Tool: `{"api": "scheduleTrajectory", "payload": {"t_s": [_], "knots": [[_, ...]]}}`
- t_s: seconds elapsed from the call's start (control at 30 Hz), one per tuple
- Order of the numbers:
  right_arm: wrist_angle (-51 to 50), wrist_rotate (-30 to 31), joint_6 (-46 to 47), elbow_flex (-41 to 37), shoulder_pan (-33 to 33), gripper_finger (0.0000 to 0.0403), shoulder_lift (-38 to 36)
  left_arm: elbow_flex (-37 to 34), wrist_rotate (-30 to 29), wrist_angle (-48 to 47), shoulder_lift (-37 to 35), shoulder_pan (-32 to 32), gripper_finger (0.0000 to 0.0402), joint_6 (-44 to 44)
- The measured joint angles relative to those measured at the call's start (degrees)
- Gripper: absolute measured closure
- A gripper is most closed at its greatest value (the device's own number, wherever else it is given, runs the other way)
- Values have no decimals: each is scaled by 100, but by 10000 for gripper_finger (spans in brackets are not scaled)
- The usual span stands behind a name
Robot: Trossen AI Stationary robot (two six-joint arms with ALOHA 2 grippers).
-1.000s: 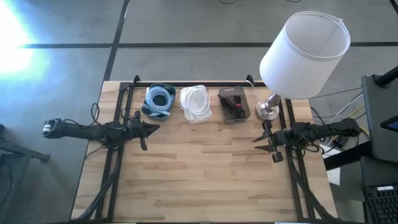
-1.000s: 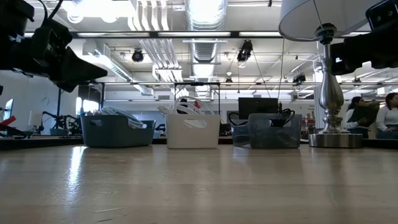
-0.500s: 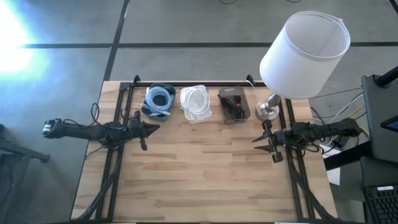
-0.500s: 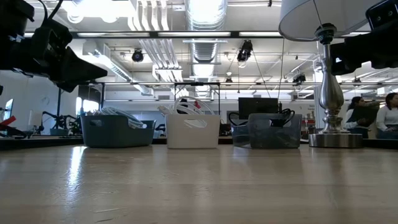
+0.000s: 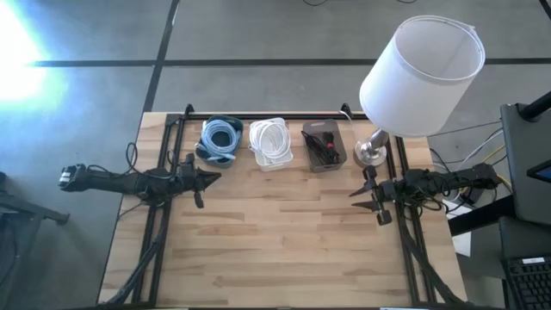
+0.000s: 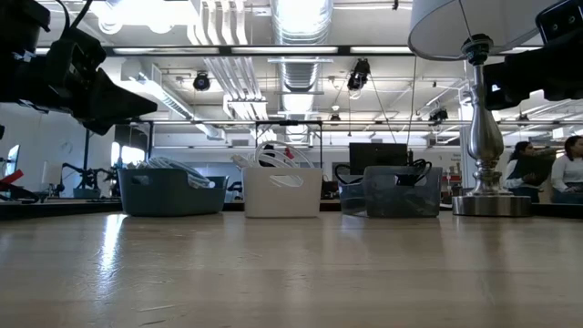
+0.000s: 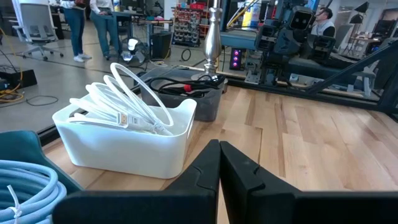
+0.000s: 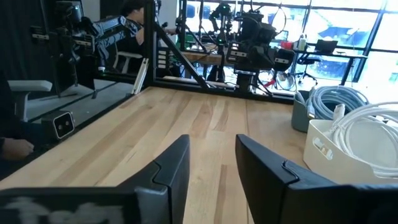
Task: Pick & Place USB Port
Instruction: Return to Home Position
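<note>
Three bins stand in a row along the table's far edge: a blue bin (image 5: 220, 140) with coiled light-blue cable, a white bin (image 5: 272, 144) (image 7: 124, 138) with white cables, and a dark grey bin (image 5: 324, 146) with black and red cables. I cannot pick out a separate USB port. My left gripper (image 5: 213, 176) (image 7: 219, 149) hovers shut above the table, just near of the blue bin. My right gripper (image 5: 365, 196) (image 8: 211, 149) hovers open near the table's right edge, near of the lamp base. Both grippers are held above the wood in the low view.
A table lamp with a chrome base (image 5: 371, 154) (image 6: 490, 204) and a large white shade (image 5: 422, 73) stands at the far right corner, beside the grey bin. The bare wooden tabletop (image 5: 284, 241) spreads between the arms. People (image 6: 569, 164) sit in the room beyond.
</note>
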Motion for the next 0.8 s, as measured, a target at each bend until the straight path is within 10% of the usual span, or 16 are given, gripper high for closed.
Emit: {"api": "scheduleTrajectory", "payload": {"t_s": [0.8], "knots": [[0, 0, 0, 0, 0, 288, 0, 0, 1, 1, 0, -1, 390, 2]]}}
